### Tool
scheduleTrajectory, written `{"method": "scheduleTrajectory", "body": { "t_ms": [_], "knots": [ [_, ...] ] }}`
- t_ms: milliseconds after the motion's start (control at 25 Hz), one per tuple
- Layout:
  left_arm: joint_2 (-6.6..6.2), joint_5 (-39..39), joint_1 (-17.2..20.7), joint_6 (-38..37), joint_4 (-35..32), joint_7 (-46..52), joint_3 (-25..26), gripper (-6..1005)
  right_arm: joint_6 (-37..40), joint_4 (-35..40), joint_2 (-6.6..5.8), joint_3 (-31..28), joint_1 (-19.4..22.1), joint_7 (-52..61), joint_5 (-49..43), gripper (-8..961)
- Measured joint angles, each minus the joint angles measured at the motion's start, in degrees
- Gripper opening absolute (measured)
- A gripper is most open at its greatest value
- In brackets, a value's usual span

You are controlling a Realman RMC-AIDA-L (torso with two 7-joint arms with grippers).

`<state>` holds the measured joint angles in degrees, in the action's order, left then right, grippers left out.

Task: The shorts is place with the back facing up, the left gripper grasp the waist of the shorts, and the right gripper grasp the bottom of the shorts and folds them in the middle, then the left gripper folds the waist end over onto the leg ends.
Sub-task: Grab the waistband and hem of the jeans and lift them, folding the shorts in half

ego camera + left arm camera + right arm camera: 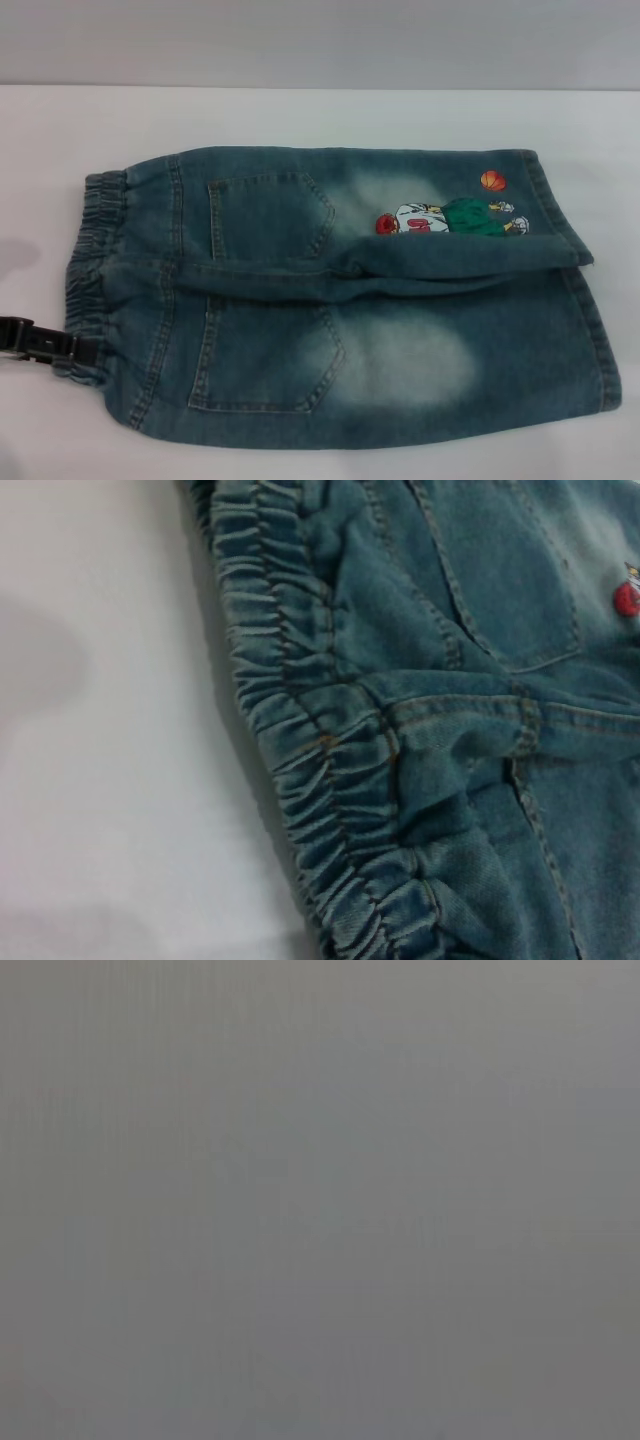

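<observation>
While the left gripper (pixel 75 350) sits at the near corner of the waist (pixel 95 270), I cannot tell if it is pinching the cloth. The shorts (pixel 340 300) lie flat on the white table (pixel 300 115), back up, not folded. The right gripper is not seen; it should next grab the leg ends (pixel 590 310).

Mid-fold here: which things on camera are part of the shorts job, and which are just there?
Part of the job:
shorts, back up, not folded yet
waist, the ruffled end
leg ends
left gripper, at the waist's near corner

Just there:
white table; nothing else lies on it
right gripper: not in view
</observation>
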<state>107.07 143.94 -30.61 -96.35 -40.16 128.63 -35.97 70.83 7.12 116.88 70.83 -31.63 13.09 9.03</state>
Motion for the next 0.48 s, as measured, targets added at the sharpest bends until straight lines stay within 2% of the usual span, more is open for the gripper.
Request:
{"method": "scheduleTrajectory", "body": {
  "t_ms": [480],
  "knots": [
    [0.92,-0.12,-0.68,0.04,-0.01,-1.13,0.06,753,0.00,0.00,0.09,0.00,0.03,0.00,0.09,533]
  ]
}}
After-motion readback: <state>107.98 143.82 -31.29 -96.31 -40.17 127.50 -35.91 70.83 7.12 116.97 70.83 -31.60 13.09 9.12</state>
